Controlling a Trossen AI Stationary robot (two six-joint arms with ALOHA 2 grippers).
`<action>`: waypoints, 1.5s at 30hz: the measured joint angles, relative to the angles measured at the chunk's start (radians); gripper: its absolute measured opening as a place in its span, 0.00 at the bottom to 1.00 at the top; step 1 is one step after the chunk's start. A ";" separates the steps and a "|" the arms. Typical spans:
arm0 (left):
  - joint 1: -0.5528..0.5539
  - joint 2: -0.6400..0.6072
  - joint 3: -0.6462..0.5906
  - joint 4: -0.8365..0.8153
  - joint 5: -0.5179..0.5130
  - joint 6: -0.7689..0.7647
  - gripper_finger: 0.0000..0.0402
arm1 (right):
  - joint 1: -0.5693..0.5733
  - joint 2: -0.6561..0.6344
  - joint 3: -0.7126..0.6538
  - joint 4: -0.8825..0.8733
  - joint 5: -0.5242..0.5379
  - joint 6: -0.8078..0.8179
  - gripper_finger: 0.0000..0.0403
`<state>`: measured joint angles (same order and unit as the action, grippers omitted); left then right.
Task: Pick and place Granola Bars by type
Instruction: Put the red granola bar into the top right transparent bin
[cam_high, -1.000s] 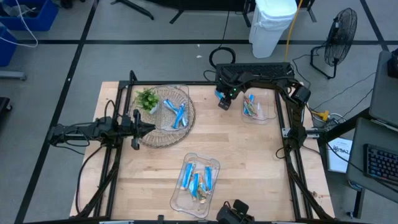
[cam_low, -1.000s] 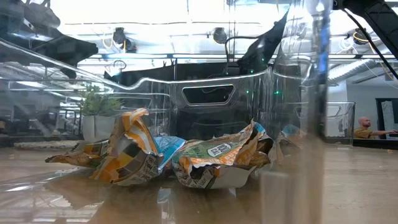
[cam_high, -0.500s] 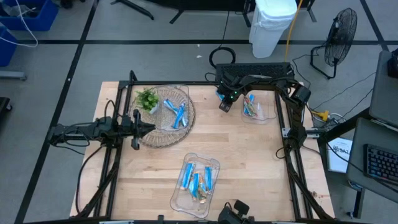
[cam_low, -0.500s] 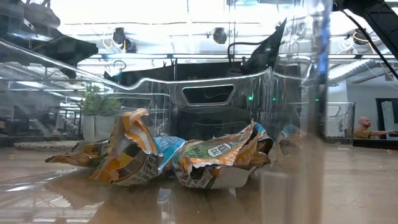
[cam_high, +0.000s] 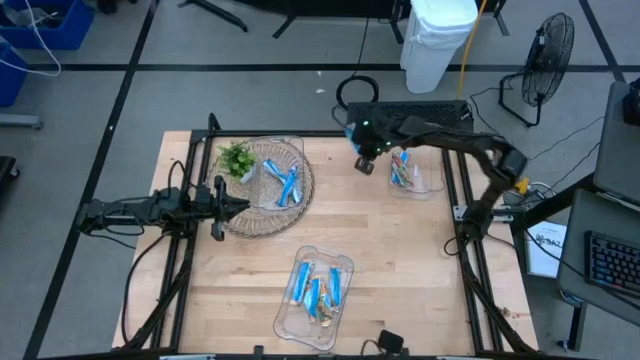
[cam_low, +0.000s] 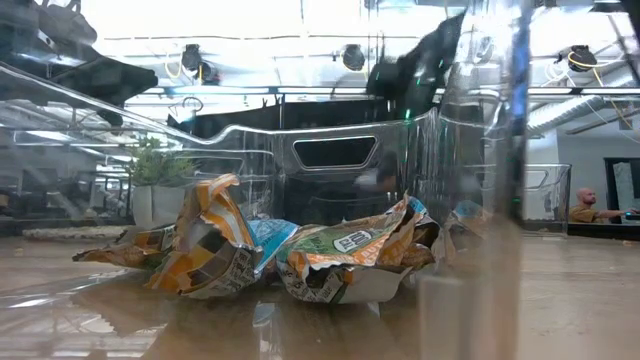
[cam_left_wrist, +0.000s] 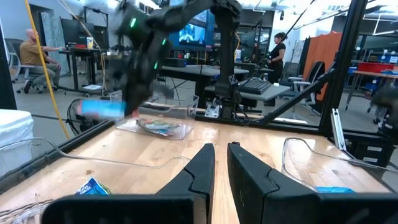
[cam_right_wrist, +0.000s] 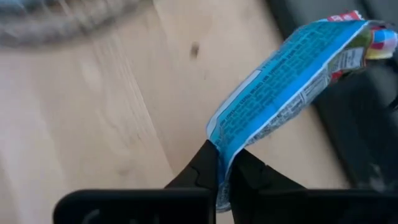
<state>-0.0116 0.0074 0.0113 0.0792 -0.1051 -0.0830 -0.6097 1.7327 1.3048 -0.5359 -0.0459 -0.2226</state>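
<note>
Both arms are dark, slim and jointed. The right arm (cam_high: 440, 140) carries a small green light near its wrist and black cables along its links. The left gripper (cam_left_wrist: 221, 163) has two black, tapering fingers (cam_left_wrist: 200, 168) on a black bar.

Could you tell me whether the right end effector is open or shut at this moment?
Shut: the right end effector pinches a blue granola bar between its fingers, held above the wooden table.

Granola bar (cam_right_wrist: 283, 81) — blue, white print.
</note>
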 joint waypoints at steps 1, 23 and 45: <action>0.000 0.000 0.000 0.000 0.000 0.000 0.12 | 0.003 -0.040 0.000 -0.003 0.002 0.001 0.02; 0.000 0.000 0.000 0.000 0.000 0.000 0.12 | 0.009 -0.593 -0.025 -0.505 0.338 0.425 0.01; 0.000 0.000 0.000 0.000 0.000 0.000 0.12 | -0.097 -0.589 -0.535 -0.206 0.174 0.428 0.01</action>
<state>-0.0115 0.0071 0.0113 0.0788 -0.1051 -0.0834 -0.7065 1.1439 0.7700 -0.7416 0.1278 0.2054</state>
